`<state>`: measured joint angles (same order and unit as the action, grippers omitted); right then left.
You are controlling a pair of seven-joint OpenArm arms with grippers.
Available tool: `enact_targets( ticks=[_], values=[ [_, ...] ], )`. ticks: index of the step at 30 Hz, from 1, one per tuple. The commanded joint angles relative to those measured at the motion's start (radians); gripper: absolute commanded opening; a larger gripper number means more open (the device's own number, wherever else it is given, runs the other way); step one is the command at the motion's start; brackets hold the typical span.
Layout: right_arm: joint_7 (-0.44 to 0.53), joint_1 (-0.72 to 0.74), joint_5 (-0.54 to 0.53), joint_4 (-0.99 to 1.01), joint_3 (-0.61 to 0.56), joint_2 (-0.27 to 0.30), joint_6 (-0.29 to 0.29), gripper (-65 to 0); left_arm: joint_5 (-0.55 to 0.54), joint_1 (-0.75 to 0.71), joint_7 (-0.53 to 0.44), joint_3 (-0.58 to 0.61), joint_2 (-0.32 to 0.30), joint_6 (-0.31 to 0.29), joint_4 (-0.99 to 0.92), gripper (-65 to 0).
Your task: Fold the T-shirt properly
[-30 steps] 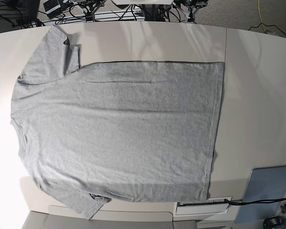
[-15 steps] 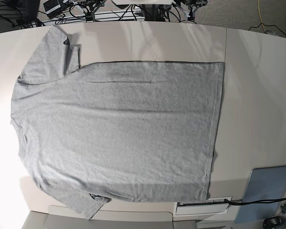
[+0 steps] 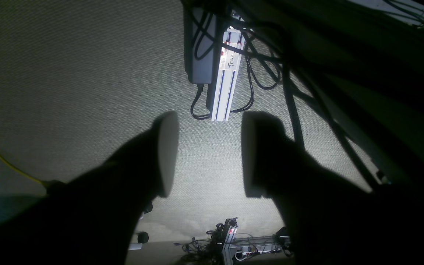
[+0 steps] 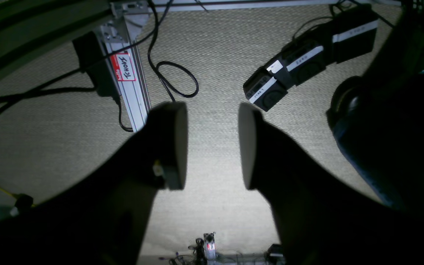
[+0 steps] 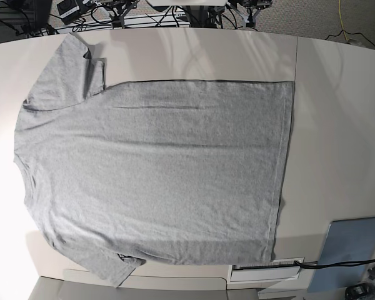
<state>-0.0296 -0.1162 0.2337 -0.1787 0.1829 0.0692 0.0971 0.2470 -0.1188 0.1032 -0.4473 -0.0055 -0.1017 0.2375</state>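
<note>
The heather-grey T-shirt lies flat and spread out on the pale table, plain side up, collar end at the left, hem at the right. One sleeve points to the far left corner, the other hangs at the near edge. No arm shows in the base view. My left gripper is open and empty, hanging over carpet floor. My right gripper is open and empty, also over carpet. The shirt does not show in either wrist view.
A grey-blue flat pad lies at the table's near right corner beside a white label strip. Cables and frame parts stand beyond the far edge. Aluminium rails and cables lie on the floor under both grippers.
</note>
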Motion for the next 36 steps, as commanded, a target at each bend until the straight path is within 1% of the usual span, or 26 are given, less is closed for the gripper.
enact_targets(
  ticks=[1, 4, 7, 9, 12, 15, 17, 19, 20, 22, 26, 28, 30, 32, 36],
  values=[
    [-0.005, -0.006, -0.008, -0.003, 0.0, 0.009, 0.0, -41.8, 0.005, -0.008, -0.005, 0.0, -0.001, -0.004, 0.002, -36.0],
    [-0.002, -0.027, -0.008, -0.005, 0.0, 0.011, 0.0, -41.8, 0.005, -0.032, -0.017, 0.0, -0.001, -0.004, 0.016, -36.0],
    [0.03, -0.057, -0.007, -0.005, 0.0, 0.021, 0.005, -41.8, 0.005, -0.074, -0.018, 0.0, -0.001, -0.014, 0.062, -36.0],
    [0.058, -0.086, -0.003, -0.015, -0.001, 0.031, 0.024, -41.8, 0.005, -0.111, -0.018, 0.0, -0.002, -0.06, 0.108, -36.0],
    [0.06, -0.158, -0.001, -0.083, -0.001, 0.044, 0.041, -41.8, 0.004, -0.176, -0.018, 0.0, -0.005, -0.138, 0.193, -36.0],
    [0.056, -0.255, -0.001, -0.201, -0.001, 0.053, 0.057, -41.8, 0.003, -0.242, -0.014, 0.0, -0.011, -0.175, 0.282, -36.0],
    [0.048, -0.326, -0.002, -0.296, -0.001, 0.061, 0.091, -41.8, 0.0, -0.288, 0.001, 0.0, -0.014, -0.193, 0.348, -36.0],
    [0.013, -0.396, -0.009, -0.404, -0.001, 0.071, 0.128, -41.8, -0.019, -0.338, 0.028, 0.0, -0.015, -0.215, 0.424, -36.0],
    [-0.01, -0.431, -0.023, -0.461, -0.001, 0.077, 0.149, -41.8, -0.035, -0.365, 0.046, 0.0, -0.015, -0.229, 0.465, -36.0],
    [-0.062, -0.504, -0.083, -0.583, -0.001, 0.094, 0.197, -41.8, -0.078, -0.422, 0.072, 0.0, -0.018, -0.27, 0.555, -36.0],
    [-0.136, -0.669, -0.215, -0.846, -0.001, 0.154, 0.327, -41.8, -0.153, -0.557, 0.091, 0.0, -0.043, -0.348, 0.758, -36.0],
    [-0.145, -0.76, -0.264, -0.983, -0.001, 0.195, 0.366, -41.8, -0.179, -0.628, 0.092, 0.0, -0.064, -0.372, 0.872, -36.1],
    [-0.148, -0.85, -0.291, -1.12, 0.0, 0.24, 0.378, -41.8, -0.184, -0.698, 0.092, 0.0, -0.087, -0.37, 0.996, -36.1],
    [-0.151, -0.939, -0.298, -1.254, 0.0, 0.286, 0.378, -41.8, -0.189, -0.768, 0.091, 0.0, -0.116, -0.372, 1.124, -36.1],
    [-0.162, -1.096, -0.297, -1.506, 0.013, 0.368, 0.375, -41.8, -0.188, -0.904, 0.09, 0.0, -0.194, -0.369, 1.39, -36.1]
  ],
)
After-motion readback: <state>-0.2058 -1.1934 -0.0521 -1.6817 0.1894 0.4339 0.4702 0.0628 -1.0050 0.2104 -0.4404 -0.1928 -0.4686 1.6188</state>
